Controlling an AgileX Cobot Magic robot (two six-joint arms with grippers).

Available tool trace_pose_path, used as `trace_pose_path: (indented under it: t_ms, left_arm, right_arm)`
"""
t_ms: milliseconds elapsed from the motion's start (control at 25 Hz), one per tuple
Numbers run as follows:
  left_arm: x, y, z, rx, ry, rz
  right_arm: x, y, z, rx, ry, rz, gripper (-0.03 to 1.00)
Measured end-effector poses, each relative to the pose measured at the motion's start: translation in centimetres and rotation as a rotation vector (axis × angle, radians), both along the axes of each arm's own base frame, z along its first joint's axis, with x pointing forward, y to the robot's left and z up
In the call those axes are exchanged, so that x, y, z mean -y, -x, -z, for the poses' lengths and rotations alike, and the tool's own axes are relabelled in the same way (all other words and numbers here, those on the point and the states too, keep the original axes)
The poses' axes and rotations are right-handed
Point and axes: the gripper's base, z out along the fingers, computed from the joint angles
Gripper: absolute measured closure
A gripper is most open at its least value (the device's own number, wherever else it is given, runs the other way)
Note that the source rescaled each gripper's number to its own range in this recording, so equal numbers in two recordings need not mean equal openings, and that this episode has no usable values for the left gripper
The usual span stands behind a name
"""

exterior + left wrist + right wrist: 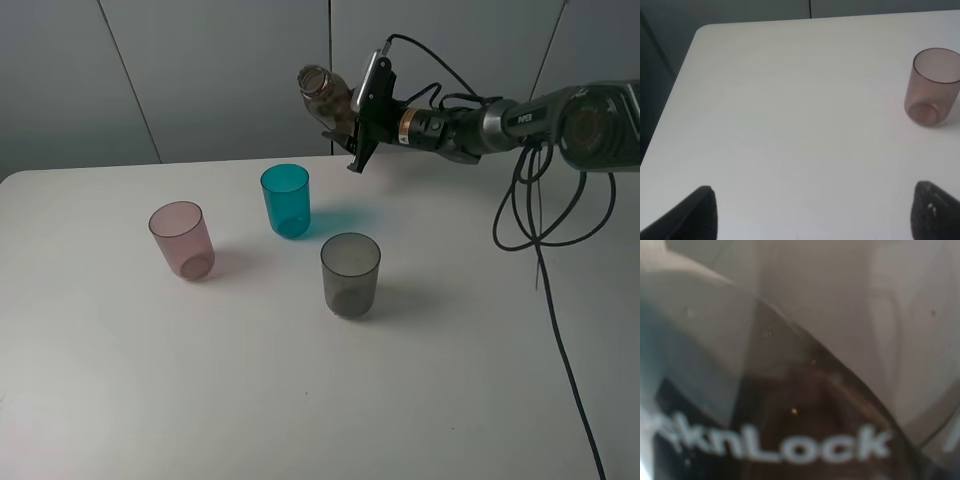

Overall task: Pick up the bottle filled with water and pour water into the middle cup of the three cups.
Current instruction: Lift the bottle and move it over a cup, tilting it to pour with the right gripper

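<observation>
From the high camera, the right gripper pinches the bottle in the air, tipped with its open mouth to the left. It hangs beyond the middle cup (the teal one), which stands between the pink cup at left and the grey cup, nearer right.

In the left wrist view, the left gripper is spread wide above the table, well apart from the pink cup.

In the right wrist view, the bottle fills the frame, blurred, with white lettering on its dark label.

right arm: raised, stretched level | right pincer: clamped on bottle | left pincer: spread wide
</observation>
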Motion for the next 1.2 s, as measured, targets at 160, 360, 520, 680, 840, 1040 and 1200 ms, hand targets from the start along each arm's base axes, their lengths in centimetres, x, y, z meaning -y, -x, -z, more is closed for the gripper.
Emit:
trace_pose_path:
  t_ms: [160,360,520,680,840,1040,1200]
  left_arm:
    - [0.0,0.0,0.0,0.000,0.000,0.000]
    - [0.0,0.0,0.0,0.000,-0.002,0.001]
    - [0.0,0.0,0.0,0.000,-0.002,0.001]
    - [0.0,0.0,0.0,0.000,-0.002,0.001]
    - [0.0,0.0,0.0,0.000,-0.002,0.001]
    - [0.0,0.0,0.0,0.000,-0.002,0.001]
    - [0.0,0.0,0.0,0.000,-0.002,0.001]
  right_arm:
    - [0.0,-0.1,0.3,0.018,0.038,-0.012,0.96]
    - [-0.1,0.1,0.5,0.042,0.087,-0.044,0.96]
    - [-0.1,0.1,0.6,0.045,0.104,-0.055,0.96]
    - [-0.7,0.3,0.7,0.058,0.125,-0.073,0.96]
    - [-0.9,0.5,0.8,0.087,0.164,-0.100,0.96]
    - [-1.0,0.6,0.9,0.119,0.201,-0.118,0.96]
    - [-1.0,0.6,1.0,0.143,0.238,-0.127,0.96]
